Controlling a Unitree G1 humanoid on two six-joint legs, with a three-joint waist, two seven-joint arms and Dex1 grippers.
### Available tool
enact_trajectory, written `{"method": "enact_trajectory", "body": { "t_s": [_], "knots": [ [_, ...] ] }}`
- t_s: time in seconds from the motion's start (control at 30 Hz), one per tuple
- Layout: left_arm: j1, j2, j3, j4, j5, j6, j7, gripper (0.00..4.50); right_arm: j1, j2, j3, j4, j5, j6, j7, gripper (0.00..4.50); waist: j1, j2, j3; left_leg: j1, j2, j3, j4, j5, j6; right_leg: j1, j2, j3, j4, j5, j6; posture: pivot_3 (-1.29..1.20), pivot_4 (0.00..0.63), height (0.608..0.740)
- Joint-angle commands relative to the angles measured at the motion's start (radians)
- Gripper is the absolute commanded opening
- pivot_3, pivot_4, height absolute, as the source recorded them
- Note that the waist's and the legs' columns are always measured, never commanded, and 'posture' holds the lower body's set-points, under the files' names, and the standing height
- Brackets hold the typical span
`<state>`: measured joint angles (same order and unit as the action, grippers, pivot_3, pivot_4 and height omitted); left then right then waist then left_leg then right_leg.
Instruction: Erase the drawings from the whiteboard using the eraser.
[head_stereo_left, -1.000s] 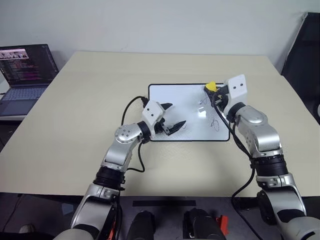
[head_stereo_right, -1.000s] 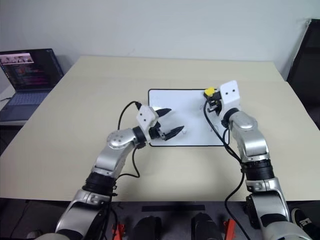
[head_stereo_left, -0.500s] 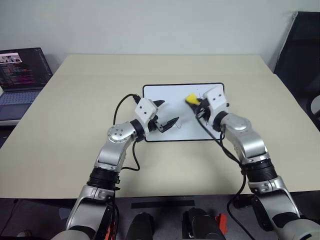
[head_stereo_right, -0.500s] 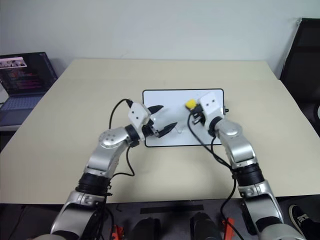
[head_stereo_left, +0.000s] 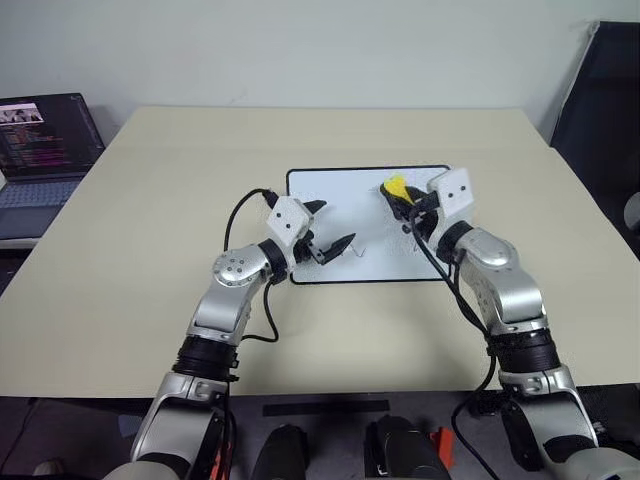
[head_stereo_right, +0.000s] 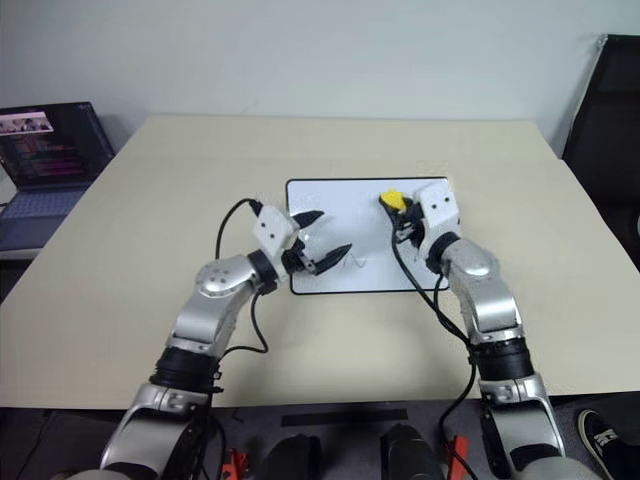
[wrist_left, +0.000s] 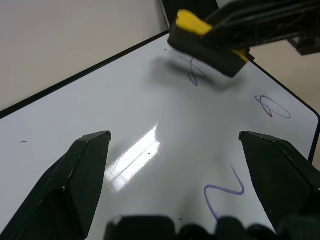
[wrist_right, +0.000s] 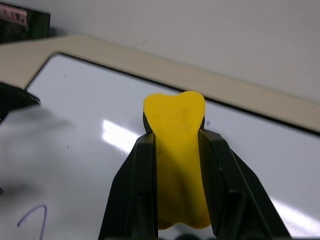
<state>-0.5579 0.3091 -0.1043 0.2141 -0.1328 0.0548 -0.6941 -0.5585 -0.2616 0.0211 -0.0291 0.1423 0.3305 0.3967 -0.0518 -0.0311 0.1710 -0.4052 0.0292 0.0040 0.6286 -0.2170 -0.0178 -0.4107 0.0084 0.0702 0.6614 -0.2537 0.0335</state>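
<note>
The left tool (head_stereo_left: 332, 226) hovers over the near left part of the whiteboard (head_stereo_left: 345, 180), its two black fingers (wrist_left: 82, 170) spread wide apart with nothing between them. It points level across the board toward the right side. In the left wrist view the white surface runs out beyond those fingers, with a bright glare patch between them.

The whiteboard lies flat on the beige table (head_stereo_left: 150, 220), roughly at its middle, long edges running left to right, thin black frame all round.

The drawings (wrist_left: 226, 190) are thin bluish-purple pen squiggles on the glossy white. One zigzag lies nearest the left tool, just beyond its fingers. A looped one (wrist_left: 272, 107) sits further off, near the board's right-hand black edge. A third (wrist_left: 194, 75) lies further again, directly under the eraser (head_stereo_left: 396, 186).

The right tool (head_stereo_left: 405, 195) is over the far right part of the board, clamped on the eraser, whose yellow body is squeezed between the two black fingers (wrist_right: 140, 190) so that it bulges out past their tips. From the left wrist view the eraser's black underside hangs just above the surface and casts a soft shadow on it; whether it touches the board is not clear.

Far left, beyond the table edge, an open laptop (head_stereo_left: 45, 135) shows a dark screen.
</note>
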Motion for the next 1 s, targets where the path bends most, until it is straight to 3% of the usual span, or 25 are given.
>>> {"method": "enact_trajectory", "body": {
  "t_s": [0.03, 0.23, 0.7, 1.0],
  "knots": [
    [-0.047, -0.008, 0.004, 0.016, -0.003, -0.036, -0.012, 4.50, 0.015, 0.004, -0.024, -0.088, 0.013, -0.054, -0.011, 0.87, 0.000, 0.000, 0.000, 0.000, 0.000, 0.000, 0.000, 0.000, 0.000, 0.000, 0.000, 0.000, 0.000, 0.000, 0.000, 0.00, 0.150, 0.740],
    [-0.058, -0.022, -0.004, 0.025, -0.004, -0.043, -0.018, 4.50, 0.027, -0.042, 0.015, -0.029, -0.085, 0.046, -0.061, 0.87, 0.001, 0.000, 0.000, 0.000, -0.001, 0.001, 0.001, 0.000, 0.000, 0.000, 0.000, 0.000, 0.001, 0.000, 0.000, 0.00, 0.150, 0.740],
    [0.025, 0.005, 0.002, -0.090, -0.015, 0.013, -0.020, 4.50, -0.071, -0.048, -0.005, 0.212, -0.151, -0.036, -0.143, 0.87, -0.003, 0.000, 0.000, 0.003, 0.000, 0.001, 0.001, 0.000, 0.000, 0.003, 0.000, 0.001, 0.001, 0.000, 0.000, 0.00, 0.150, 0.740],
    [0.012, 0.022, 0.012, -0.080, -0.013, 0.020, -0.024, 4.50, -0.010, -0.048, 0.135, 0.164, -0.149, 0.094, 0.004, 0.87, -0.006, 0.000, 0.000, 0.005, 0.000, 0.001, 0.002, 0.000, 0.000, 0.005, 0.000, 0.001, 0.002, 0.000, 0.000, 0.00, 0.150, 0.740]
  ]
}}
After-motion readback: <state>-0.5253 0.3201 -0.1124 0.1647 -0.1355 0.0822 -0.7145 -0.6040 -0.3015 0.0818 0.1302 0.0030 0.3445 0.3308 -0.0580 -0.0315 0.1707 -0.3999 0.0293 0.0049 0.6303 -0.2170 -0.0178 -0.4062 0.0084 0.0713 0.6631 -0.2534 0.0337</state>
